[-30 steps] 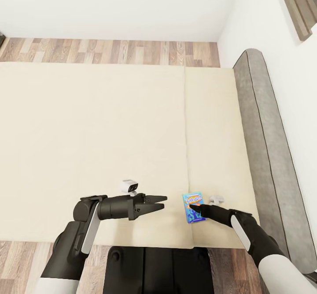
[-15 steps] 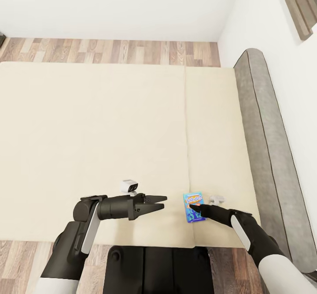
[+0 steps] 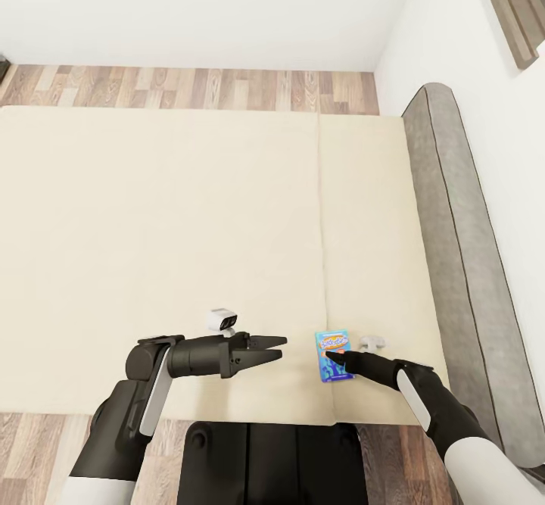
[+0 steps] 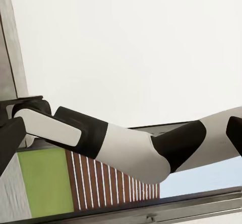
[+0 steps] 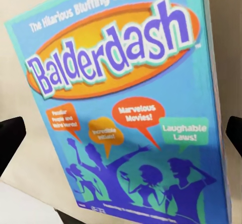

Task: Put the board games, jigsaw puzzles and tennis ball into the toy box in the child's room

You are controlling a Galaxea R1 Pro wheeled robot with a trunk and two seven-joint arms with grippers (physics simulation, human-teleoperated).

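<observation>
- Step in hand, as judged: picking up the blue game [image 3: 331, 355] from the bed [image 3: 189, 225]; grasp not yet made
- Game is lying flat on the mattress near the bed's near edge, toward the grey headboard [image 3: 454, 232] end, just beyond the mattress seam
- Right gripper [image 3: 333, 355] is hovering over the game; in the right wrist view the game [image 5: 126, 108] is sitting between the two dark fingertips [image 5: 10, 138], which are spread to either side of the box and apart from it, so the jaws are reading as wide open and holding nothing
- Left gripper [image 3: 276, 347] is hanging over the mattress beside the game, on the side away from the headboard; its fingers are lying wide apart with nothing between them, so I am reading it as wide open and empty
- Next move, as judged: the right gripper needs to come down so its fingers straddle the box's edges, then close; a flat box on a soft mattress is offering little edge to catch, so slipping is a risk
- Containers: none showing here, so the toy box contents are going unrecorded
</observation>
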